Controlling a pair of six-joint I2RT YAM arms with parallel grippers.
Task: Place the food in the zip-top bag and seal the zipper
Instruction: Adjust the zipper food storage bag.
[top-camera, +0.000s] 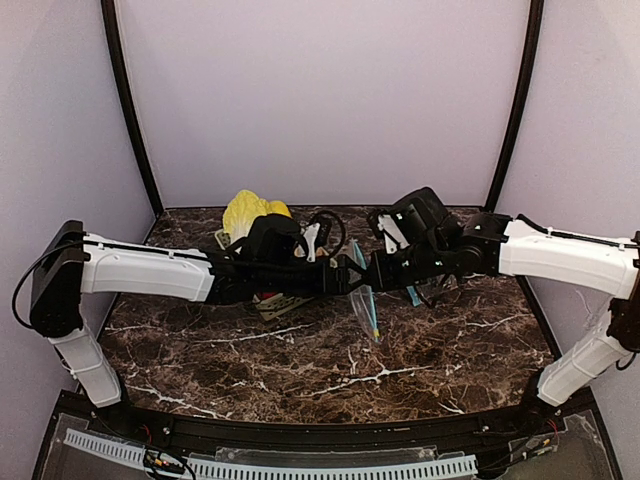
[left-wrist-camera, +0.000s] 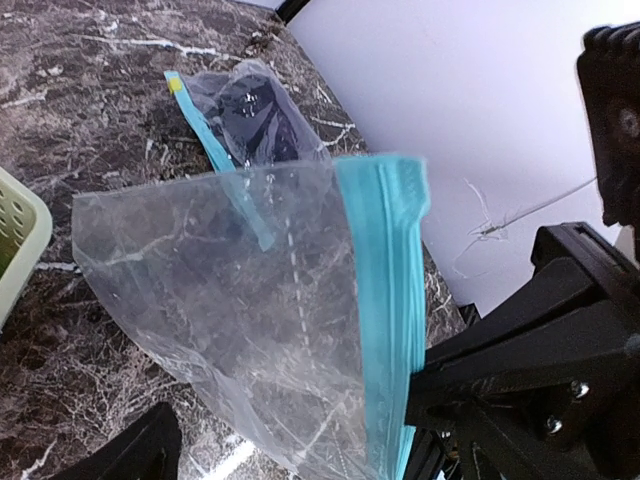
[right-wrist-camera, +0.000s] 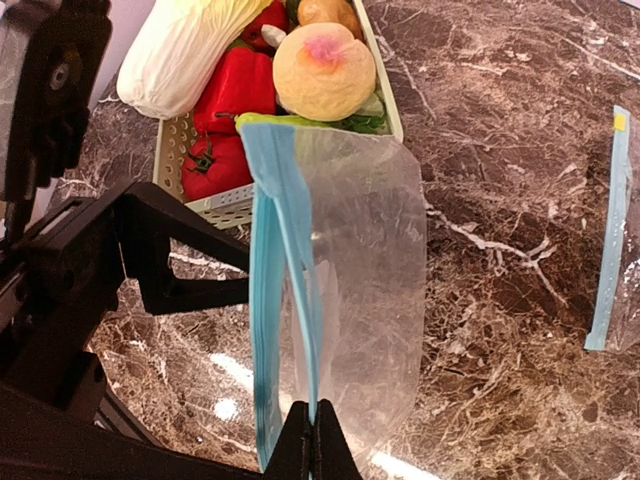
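The right end effector (right-wrist-camera: 315, 445) is clamped on the teal zipper strip (right-wrist-camera: 285, 300) of the zip-top bag (right-wrist-camera: 370, 290), which hangs over the centre of the table (right-wrist-camera: 500, 330). The left end effector (top-camera: 343, 281) is at the bag with its fingers apart. The peach (right-wrist-camera: 325, 70) lies in the basket (right-wrist-camera: 225, 205) left of the bag, beside the red peppers (right-wrist-camera: 235, 90).

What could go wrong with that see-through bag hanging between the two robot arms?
The clear plastic zip-top bag hangs limp from a thin pinch by the right gripper on its blue zipper strip, so it might slip. Its mouth looks flat, and the round orange-yellow peach in the pale green basket may not fit easily.
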